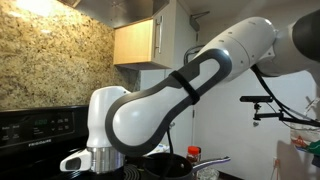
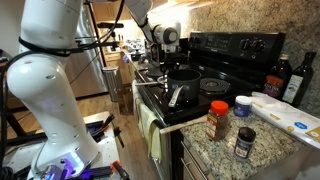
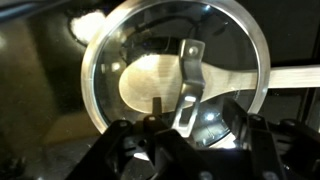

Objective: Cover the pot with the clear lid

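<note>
The clear lid (image 3: 150,50) fills the wrist view: round glass with a metal rim and a metal strap handle at its centre. A pale spoon-like shape shows through the glass. My gripper (image 3: 188,135) is open, with its dark fingers on either side of the lid's handle and not touching it. The black pot (image 2: 183,74) with its long silver handle sits on the stove, and it also shows in an exterior view (image 1: 172,165). In the second exterior view my gripper (image 2: 163,45) (image 1: 140,172) is beside the pot. The lid cannot be made out in the exterior views.
A black burner (image 2: 213,85) sits next to the pot. Spice jars (image 2: 217,118), a blue jar with a white lid (image 2: 241,104), bottles (image 2: 280,75) and a white plastic package (image 2: 285,112) stand on the granite counter. A towel (image 2: 150,135) hangs on the oven door. The stove's back panel (image 2: 235,45) stands behind.
</note>
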